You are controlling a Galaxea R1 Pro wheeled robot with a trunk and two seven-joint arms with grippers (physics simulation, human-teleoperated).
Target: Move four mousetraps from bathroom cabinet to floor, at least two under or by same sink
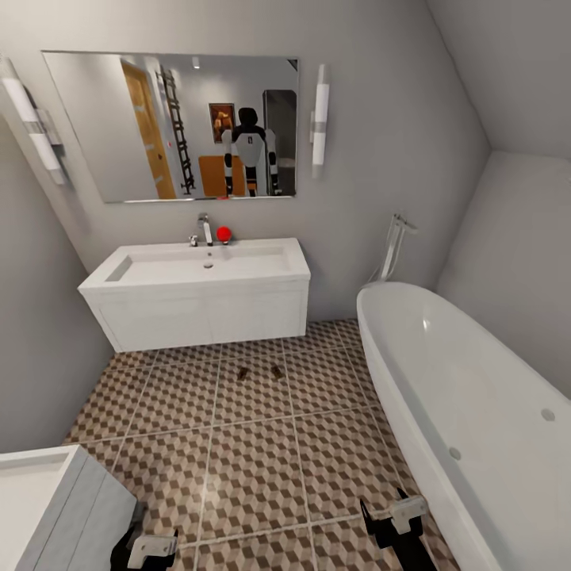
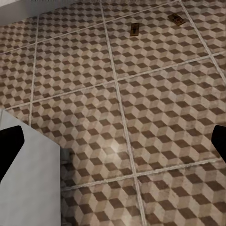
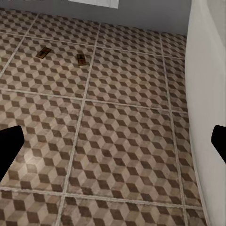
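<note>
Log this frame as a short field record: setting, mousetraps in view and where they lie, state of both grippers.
setting: bathroom, cube-pattern floor, wall-hung sink, bathtub
mousetraps on floor: two, left mousetrap and right mousetrap, side by side, apart, in front of the sink
other two traps: not seen here
left gripper: low over the floor, jaws open, empty
right gripper: near the bathtub, jaws open, empty
</note>
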